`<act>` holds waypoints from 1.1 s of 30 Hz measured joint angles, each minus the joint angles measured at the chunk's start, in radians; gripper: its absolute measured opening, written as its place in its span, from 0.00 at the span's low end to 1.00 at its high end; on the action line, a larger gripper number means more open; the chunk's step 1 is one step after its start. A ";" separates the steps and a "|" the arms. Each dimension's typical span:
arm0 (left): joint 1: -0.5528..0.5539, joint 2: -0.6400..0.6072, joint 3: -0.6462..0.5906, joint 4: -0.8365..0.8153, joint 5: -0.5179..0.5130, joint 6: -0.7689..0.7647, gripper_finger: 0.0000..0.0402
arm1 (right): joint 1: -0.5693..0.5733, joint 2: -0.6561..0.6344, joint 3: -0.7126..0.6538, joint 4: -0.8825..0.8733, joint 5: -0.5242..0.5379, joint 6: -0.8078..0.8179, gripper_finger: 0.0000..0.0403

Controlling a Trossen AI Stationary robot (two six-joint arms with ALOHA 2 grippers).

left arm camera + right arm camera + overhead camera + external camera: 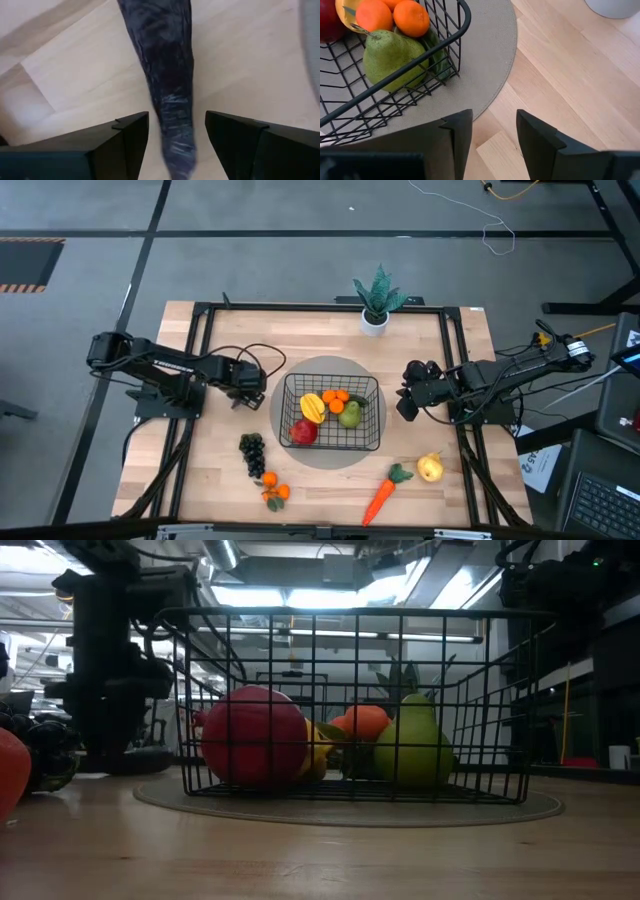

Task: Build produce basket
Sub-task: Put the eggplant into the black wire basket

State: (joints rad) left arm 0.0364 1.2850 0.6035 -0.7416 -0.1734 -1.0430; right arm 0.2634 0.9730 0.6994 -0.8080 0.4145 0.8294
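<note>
The black wire basket (367,436) stands on a round grey mat (330,365) at the table's middle. In it lie a red apple (303,432), a yellow squash (313,407), oranges (335,396) and a green pear (349,416). On the table near the front lie black grapes (252,452), two oranges (272,486), a carrot (379,500) and a yellow pear (430,468). My left gripper (246,386) is open and empty, left of the basket. My right gripper (408,402) is open and empty, right of the basket; its wrist view shows the pear (392,55) and the basket's rim (465,17).
A green plant in a white pot (375,308) stands at the table's far edge. A black frame (200,340) runs along the table's sides. A dark blurred strip (167,75) shows between my left gripper's fingers; I cannot tell what it is. Bare wood lies at the near left corner.
</note>
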 joint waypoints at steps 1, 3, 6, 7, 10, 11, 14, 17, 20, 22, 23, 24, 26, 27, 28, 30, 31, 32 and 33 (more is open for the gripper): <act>0.000 0.000 -0.009 0.000 0.000 -0.001 0.46 | 0.000 0.000 0.000 0.000 0.000 0.000 0.36; 0.000 0.000 -0.029 0.001 -0.011 -0.004 0.46 | 0.000 0.000 0.000 0.000 0.000 0.004 0.36; 0.000 -0.001 -0.067 0.019 -0.045 -0.035 0.46 | 0.000 0.000 0.000 0.000 0.000 0.004 0.36; 0.000 -0.003 -0.075 0.028 -0.047 -0.051 0.46 | 0.000 0.000 0.000 0.000 0.000 0.004 0.36; 0.000 -0.004 -0.089 0.028 -0.050 -0.087 0.46 | 0.000 0.000 0.000 0.000 0.000 0.003 0.36; -0.001 -0.004 -0.089 0.029 -0.050 -0.089 0.46 | 0.000 0.000 0.000 0.000 0.000 0.003 0.36; -0.007 -0.004 -0.090 0.047 -0.052 -0.081 0.45 | 0.000 0.000 0.000 0.000 0.000 0.002 0.36; -0.007 -0.003 -0.090 0.064 -0.051 -0.073 0.45 | 0.000 0.000 0.000 0.000 0.000 0.002 0.36; -0.008 -0.003 -0.091 0.073 -0.049 -0.073 0.45 | 0.000 0.000 0.000 0.000 0.001 -0.001 0.36; -0.007 -0.003 -0.091 0.077 -0.040 -0.074 0.43 | 0.000 0.000 0.000 0.000 0.002 -0.001 0.36; -0.007 -0.002 -0.091 0.079 -0.035 -0.074 0.42 | 0.000 0.000 0.000 0.000 0.002 -0.001 0.36; -0.007 -0.002 -0.092 0.082 -0.032 -0.074 0.40 | 0.000 0.000 0.000 0.000 0.002 -0.001 0.36; -0.007 -0.002 -0.092 0.090 -0.026 -0.074 0.33 | 0.000 0.000 0.000 0.000 0.002 -0.001 0.36; -0.007 -0.002 -0.092 0.095 -0.023 -0.074 0.29 | 0.000 0.000 0.000 0.000 0.001 -0.001 0.36; -0.007 -0.002 -0.092 0.096 -0.022 -0.073 0.24 | 0.000 0.000 0.000 0.000 0.002 -0.001 0.36; -0.007 -0.002 -0.092 0.096 -0.023 -0.074 0.14 | 0.000 0.000 0.000 0.000 0.001 -0.001 0.36; -0.007 -0.002 -0.092 0.095 -0.023 -0.074 0.09 | 0.000 0.000 0.000 0.000 0.001 -0.001 0.36; -0.007 -0.002 -0.092 0.095 -0.023 -0.074 0.07 | 0.000 0.000 0.000 0.000 0.001 -0.001 0.36; -0.007 -0.002 -0.088 0.093 -0.023 -0.072 0.07 | 0.000 0.000 0.000 0.000 0.001 -0.001 0.36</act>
State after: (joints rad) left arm 0.0292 1.2835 0.5153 -0.6484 -0.1967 -1.1145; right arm 0.2632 0.9727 0.6994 -0.8082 0.4156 0.8288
